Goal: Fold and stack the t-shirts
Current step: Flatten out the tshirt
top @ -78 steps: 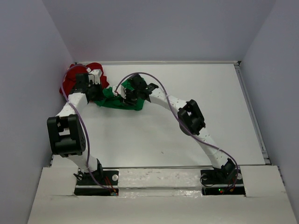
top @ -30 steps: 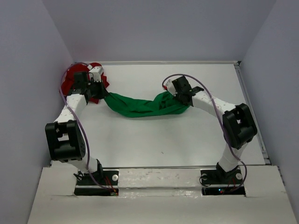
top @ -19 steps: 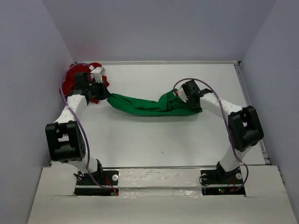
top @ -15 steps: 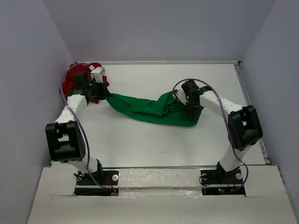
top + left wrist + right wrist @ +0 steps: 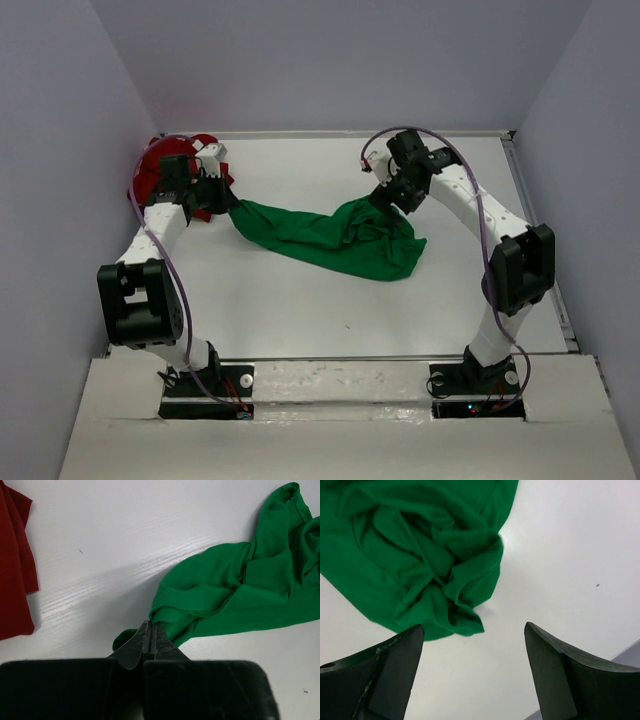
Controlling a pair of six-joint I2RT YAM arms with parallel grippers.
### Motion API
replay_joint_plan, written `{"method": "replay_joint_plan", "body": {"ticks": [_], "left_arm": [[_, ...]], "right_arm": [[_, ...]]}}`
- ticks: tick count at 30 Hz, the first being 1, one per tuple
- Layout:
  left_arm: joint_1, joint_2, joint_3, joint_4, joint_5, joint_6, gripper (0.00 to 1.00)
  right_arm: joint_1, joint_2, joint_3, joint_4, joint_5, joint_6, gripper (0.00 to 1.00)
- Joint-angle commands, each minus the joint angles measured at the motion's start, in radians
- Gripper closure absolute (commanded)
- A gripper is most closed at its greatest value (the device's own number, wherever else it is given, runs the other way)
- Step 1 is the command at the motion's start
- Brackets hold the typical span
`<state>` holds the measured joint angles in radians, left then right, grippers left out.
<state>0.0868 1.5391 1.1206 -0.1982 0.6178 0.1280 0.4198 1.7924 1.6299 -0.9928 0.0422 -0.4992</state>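
The green t-shirt [image 5: 330,238] lies stretched and crumpled across the white table, its right end in loose folds. My left gripper [image 5: 228,203] is shut on its left end; in the left wrist view the closed jaws [image 5: 151,626] pinch a fold of the green t-shirt [image 5: 235,590]. The red t-shirt [image 5: 150,175] is bunched in the far left corner, behind the left arm, and shows at the left edge as the red t-shirt [image 5: 15,570]. My right gripper [image 5: 388,195] hangs open above the green t-shirt's right end, holding nothing; its jaws [image 5: 472,626] stand wide over bare table beside the green t-shirt [image 5: 420,555].
Grey walls close in the table at the back [image 5: 340,133] and along the left. A raised rail [image 5: 538,240] runs down the right side. The table's edge [image 5: 630,655] shows at the lower right of the right wrist view.
My right gripper has opened and let go of the green t-shirt's right end, which dropped and spread on the table. That gripper then lifted back toward the far side. The left gripper held still.
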Motion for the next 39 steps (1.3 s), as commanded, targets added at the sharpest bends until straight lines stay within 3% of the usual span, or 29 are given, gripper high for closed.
{"method": "replay_joint_plan", "body": {"ticks": [1,12,17,30,39], "left_arm": [[-0.004,-0.045,-0.007,0.017,0.025,0.016,1.00],[-0.005,-0.036,-0.007,0.017,0.017,0.022,1.00],[-0.007,-0.024,-0.002,0.014,0.016,0.025,1.00],[-0.015,-0.025,0.002,0.013,0.020,0.027,1.00],[-0.018,-0.028,0.001,0.014,0.031,0.028,1.00]], "right_arm": [[-0.003,0.092,0.146,0.043,-0.102,0.031,0.15],[-0.003,0.292,0.202,0.008,-0.159,0.011,0.22],[-0.003,0.285,0.160,0.023,-0.133,0.002,0.23],[-0.003,0.168,0.139,0.071,0.117,0.037,0.28],[-0.003,0.128,0.082,0.051,0.133,0.042,0.33]]}}
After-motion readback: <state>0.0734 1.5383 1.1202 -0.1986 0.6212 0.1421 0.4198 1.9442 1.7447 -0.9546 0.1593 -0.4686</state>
